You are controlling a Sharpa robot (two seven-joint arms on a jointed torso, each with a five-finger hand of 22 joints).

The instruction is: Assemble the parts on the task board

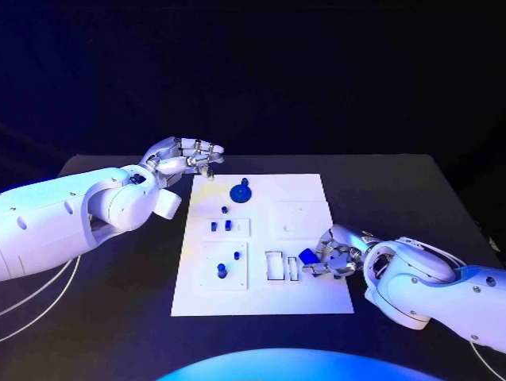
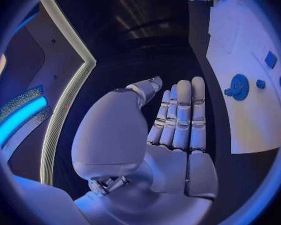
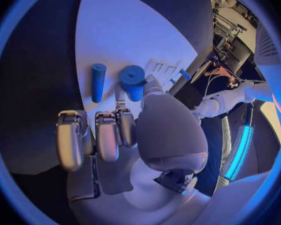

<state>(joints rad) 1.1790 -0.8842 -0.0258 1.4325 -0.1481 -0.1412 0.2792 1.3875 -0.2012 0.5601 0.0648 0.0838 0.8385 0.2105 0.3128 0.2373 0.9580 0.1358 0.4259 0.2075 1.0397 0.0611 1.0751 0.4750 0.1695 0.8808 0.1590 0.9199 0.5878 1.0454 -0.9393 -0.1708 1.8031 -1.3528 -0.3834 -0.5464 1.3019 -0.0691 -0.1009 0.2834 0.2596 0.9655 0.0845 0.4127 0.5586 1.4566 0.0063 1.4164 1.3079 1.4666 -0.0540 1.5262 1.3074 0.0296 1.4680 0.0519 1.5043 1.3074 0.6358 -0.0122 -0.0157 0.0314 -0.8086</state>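
You're in robot lab: black table (image 1: 115, 333), dark backdrop, glowing light strips (image 2: 65, 120), equipment rack with cables (image 3: 231, 25) far off.

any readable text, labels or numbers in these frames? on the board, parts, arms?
None readable.
White rectangular task board: no printing visible, just blank plate and raised white blocks.
Small blue plastic parts, including the blue gear-shaped disc: no markings visible.
Left hand and right hand, silver with white arms: no logo or number legible.
Black table: no marks visible.
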